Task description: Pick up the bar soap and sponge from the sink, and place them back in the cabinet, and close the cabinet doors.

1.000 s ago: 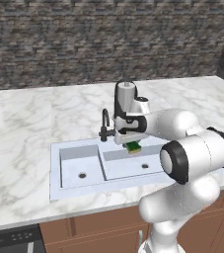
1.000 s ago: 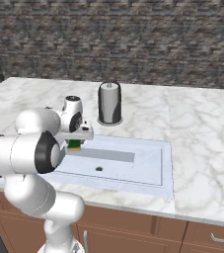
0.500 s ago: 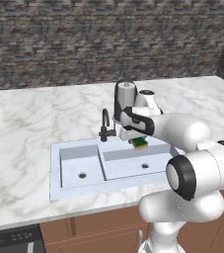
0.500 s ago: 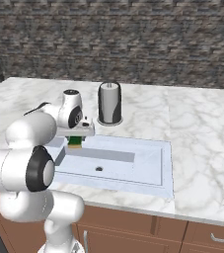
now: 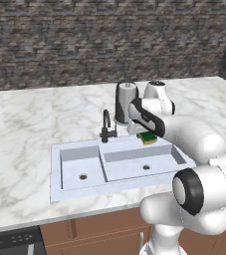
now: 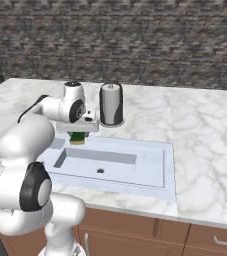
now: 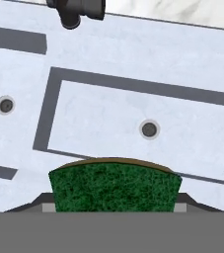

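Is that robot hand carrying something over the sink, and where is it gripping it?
Yes: the gripper holds the sponge above the sink, pinched by its two opposite sides, with the green face toward the hand camera.

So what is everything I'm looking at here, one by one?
sponge: one, dark green top with yellow layer, held above the back rim of the sink
sink: one, pale grey-white, two basins with round drains, set in the counter
faucet: one, black, curved, behind the sink
counter: one, white marble, along the wall
canister: one, light grey with black sides, standing on the counter behind the sink
wall: one, dark stone brick, behind the counter
low cabinets: brown wood, under the counter
arm: one, white with dark joints
end effector: one, shut on the sponge
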Motion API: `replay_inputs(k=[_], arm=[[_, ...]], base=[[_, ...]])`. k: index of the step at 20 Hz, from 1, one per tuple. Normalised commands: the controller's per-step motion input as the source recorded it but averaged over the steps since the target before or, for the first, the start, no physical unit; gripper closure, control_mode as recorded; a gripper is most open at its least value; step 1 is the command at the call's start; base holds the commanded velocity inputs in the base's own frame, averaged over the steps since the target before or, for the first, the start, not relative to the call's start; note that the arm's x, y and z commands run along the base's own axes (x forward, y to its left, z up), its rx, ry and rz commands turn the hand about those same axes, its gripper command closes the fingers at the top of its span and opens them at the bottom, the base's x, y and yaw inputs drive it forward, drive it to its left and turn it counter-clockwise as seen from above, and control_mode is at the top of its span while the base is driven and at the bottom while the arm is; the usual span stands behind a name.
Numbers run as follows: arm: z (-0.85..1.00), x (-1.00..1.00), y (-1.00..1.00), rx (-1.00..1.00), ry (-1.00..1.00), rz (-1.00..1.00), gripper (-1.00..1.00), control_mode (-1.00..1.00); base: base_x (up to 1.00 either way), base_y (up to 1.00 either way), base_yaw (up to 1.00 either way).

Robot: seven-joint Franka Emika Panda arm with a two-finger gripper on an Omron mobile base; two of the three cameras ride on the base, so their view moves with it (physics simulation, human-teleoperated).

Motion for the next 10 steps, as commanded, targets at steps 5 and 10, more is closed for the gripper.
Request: replay_inputs(k=[5, 10], arm=[[0.34, -0.31, -0.27, 0.0, 0.0, -0.01, 1.0, -1.0], [0.3, -0.43, -0.3, 0.0, 0.0, 0.0, 1.0, -1.0]], base=[[0.0, 0.0, 0.0], [0.0, 0.0, 0.0]])
